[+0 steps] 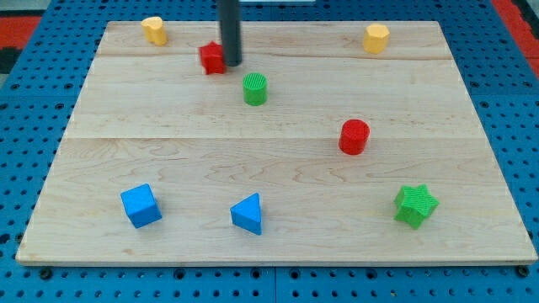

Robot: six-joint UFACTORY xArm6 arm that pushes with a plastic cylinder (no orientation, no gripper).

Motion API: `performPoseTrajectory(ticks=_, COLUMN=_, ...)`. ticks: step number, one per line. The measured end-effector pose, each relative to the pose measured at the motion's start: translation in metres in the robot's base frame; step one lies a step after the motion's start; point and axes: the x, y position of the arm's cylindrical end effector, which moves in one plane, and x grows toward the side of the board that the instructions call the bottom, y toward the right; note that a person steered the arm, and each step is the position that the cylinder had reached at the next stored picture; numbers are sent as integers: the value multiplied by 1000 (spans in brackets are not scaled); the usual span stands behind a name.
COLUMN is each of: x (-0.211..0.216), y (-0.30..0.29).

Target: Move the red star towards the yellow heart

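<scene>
1. Pressing my tip (232,64) against the right side of the red star (212,58), near the top of the wooden board (278,168); rod comes down from the view's top edge.
2. No jaws on me, just a straight dark rod, so nothing opens, closes or holds; contact with the red star looks like touching, the rod hides part of its right edge.
3. Yellow heart (153,30) sits up and to the left of my tip, beyond the red star, close to the board's top-left corner; clear gap between it and the star.
4. Green cylinder (255,88) is just below and slightly right of my tip, near but apart.
5. Second yellow block (376,38) is well off to the right of my tip, near the top edge; exact shape hard to tell.
6. Red cylinder (354,136) lies down and right of my tip, mid-board, well apart.
7. Green star (416,204) is far down-right, near the lower right corner.
8. Blue cube (141,206) is far below and left of my tip; blue triangle block (248,213) is far below, almost straight down.
9. Board rests on a blue pegboard table (34,109).
</scene>
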Motion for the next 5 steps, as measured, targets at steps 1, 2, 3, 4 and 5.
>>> performPoseTrajectory(ticks=1, x=-31, y=-49)
performPoseTrajectory(ticks=2, x=-21, y=-49)
performPoseTrajectory(ticks=3, x=6, y=-49)
performPoseTrajectory(ticks=4, x=0, y=-90)
performPoseTrajectory(ticks=5, x=-2, y=-111)
